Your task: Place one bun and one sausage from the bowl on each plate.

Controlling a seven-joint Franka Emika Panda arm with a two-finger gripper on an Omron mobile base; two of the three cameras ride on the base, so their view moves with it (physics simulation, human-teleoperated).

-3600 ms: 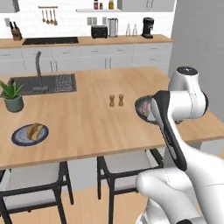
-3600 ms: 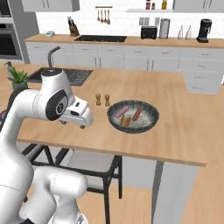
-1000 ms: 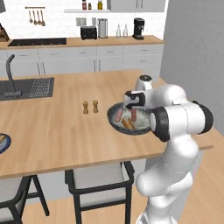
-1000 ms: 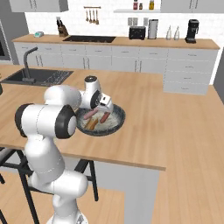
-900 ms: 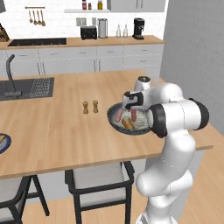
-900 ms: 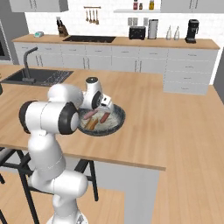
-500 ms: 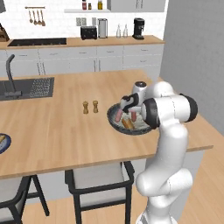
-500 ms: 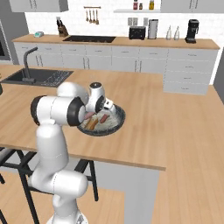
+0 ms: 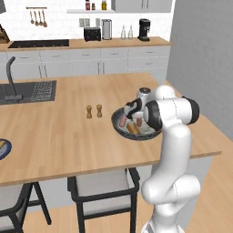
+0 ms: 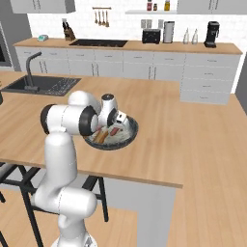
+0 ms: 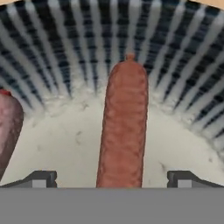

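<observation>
Reddish sausage [image 11: 124,127] unmarked between open hand [image 11: 112,178] tips.

Bright even rendered light, soft faint shadows, no glare, slightly blurry close-up

Arm hides part of bowl [image 9: 119,130]; plate [image 9: 3,148] cut by frame edge; 2nd sausage [image 11: 8,127] cropped in hand view
</observation>
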